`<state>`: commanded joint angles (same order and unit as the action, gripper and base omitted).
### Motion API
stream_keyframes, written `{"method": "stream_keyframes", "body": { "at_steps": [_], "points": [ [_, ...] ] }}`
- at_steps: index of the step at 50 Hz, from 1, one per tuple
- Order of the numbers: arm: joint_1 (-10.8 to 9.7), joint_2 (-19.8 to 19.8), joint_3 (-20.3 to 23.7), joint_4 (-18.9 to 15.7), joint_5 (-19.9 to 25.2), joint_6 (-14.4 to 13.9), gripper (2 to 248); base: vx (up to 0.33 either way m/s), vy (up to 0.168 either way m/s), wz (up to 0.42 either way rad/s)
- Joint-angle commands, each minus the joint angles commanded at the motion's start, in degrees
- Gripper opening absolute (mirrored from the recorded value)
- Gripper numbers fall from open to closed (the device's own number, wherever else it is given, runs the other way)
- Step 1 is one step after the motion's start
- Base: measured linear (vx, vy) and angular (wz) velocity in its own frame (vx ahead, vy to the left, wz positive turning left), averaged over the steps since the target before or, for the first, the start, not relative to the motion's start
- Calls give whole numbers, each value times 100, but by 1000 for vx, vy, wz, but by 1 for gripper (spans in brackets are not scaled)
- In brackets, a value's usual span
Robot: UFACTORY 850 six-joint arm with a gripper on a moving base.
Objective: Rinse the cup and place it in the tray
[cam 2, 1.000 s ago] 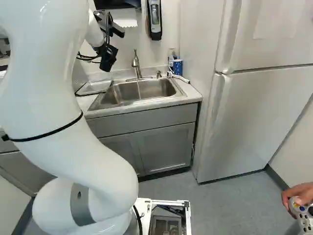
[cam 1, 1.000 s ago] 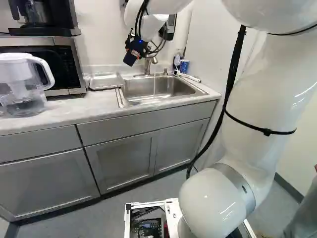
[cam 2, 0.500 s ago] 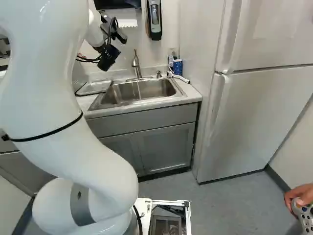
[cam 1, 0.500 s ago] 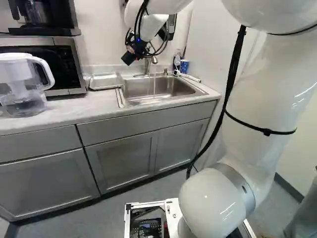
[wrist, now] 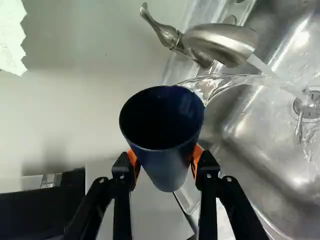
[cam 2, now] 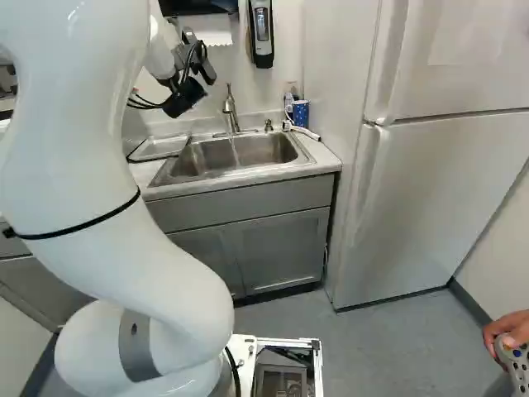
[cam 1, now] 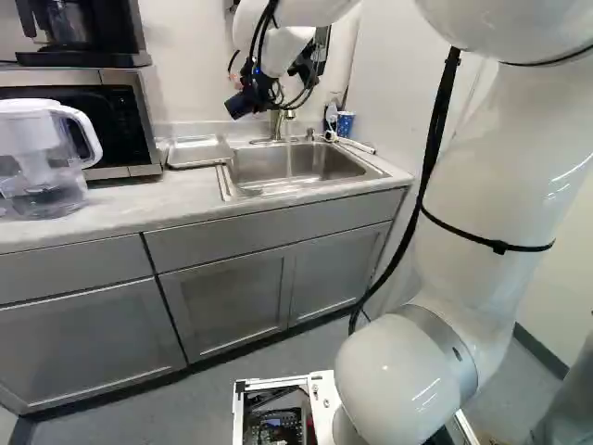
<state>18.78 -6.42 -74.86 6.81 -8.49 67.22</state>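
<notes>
The dark blue, tapered cup [wrist: 165, 175], pinched by the black two-fingered hand [wrist: 165, 162] near the steel sink's [cam 1: 320, 159] back edge, hangs to the shallow metal tray's [cam 1: 199, 153] side of the running water [cam 1: 288, 159], so rinsing likely needs a sideways move.

Between the fingers [wrist: 207, 172], the inside of the dark blue tapered cup [wrist: 167, 170] is too dark to read (floor included). Ahead, off to one side, the edge crops the jagged-edged white paper [wrist: 10, 37].

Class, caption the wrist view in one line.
Black tool with orange pads grips a dark blue tapered cup beside a running silver metal faucet and steel sink.
</notes>
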Motion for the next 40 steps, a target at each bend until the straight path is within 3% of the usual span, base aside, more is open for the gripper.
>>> {"method": "stream_keyframes", "body": {
  "at_steps": [40],
  "points": [
    [0,0,0,0,0,2409,121,0,0,0]
  ]
}}
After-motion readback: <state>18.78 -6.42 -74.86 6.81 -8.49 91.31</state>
